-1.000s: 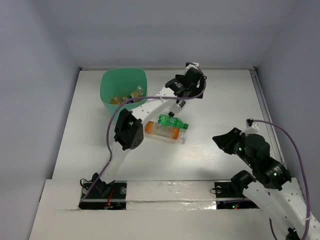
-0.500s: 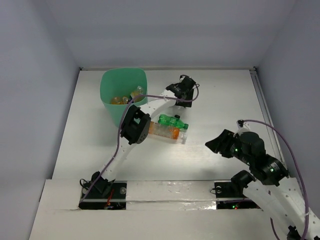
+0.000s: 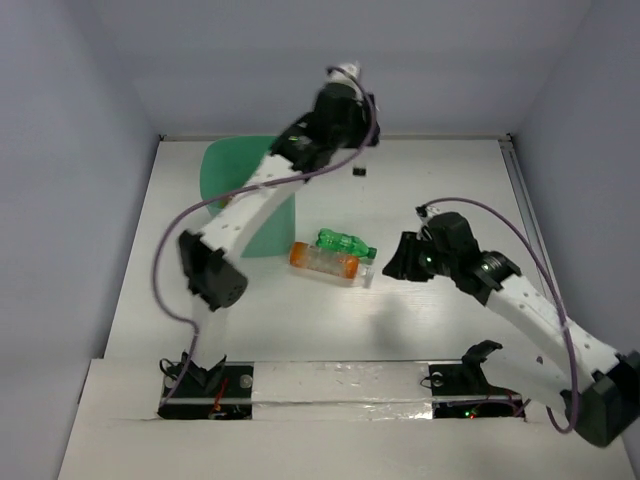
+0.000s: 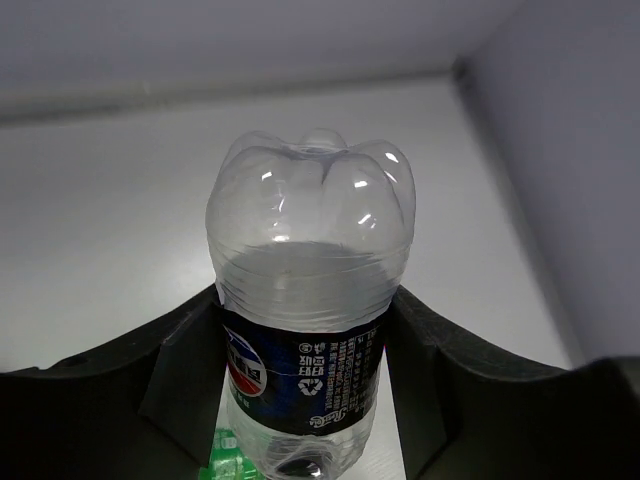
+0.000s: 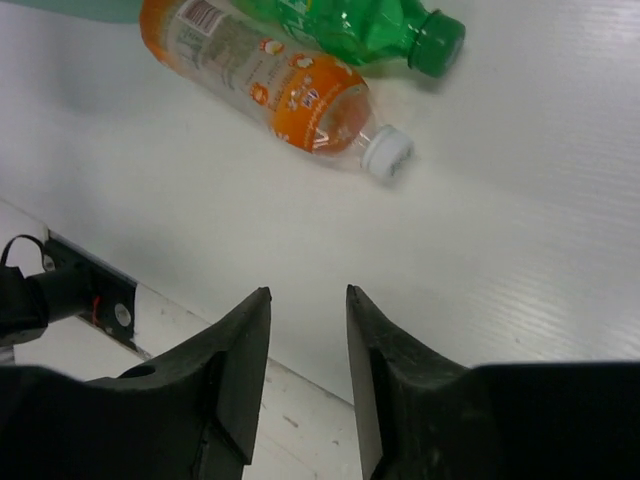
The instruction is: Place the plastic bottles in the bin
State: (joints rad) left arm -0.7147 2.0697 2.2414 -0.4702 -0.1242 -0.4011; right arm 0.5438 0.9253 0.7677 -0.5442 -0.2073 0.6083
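Observation:
My left gripper is raised high above the table's back, shut on a clear dark-labelled bottle, which sits between both fingers. The mint-green bin stands at the back left, partly hidden by the left arm; its contents are hidden. An orange-labelled bottle and a bright green bottle lie side by side mid-table. They also show in the right wrist view as the orange bottle and the green bottle. My right gripper is open and empty just right of them, shown in its own view.
The walls enclose the table at the back and sides. The arm bases and a taped strip lie along the near edge. The left arm's elbow hangs low in front of the bin. A bin edge shows in the right wrist view.
My left arm has lifted the clear bottle from near the lying bottles up and back, to beside the bin. My right gripper has moved left toward the two lying bottles.

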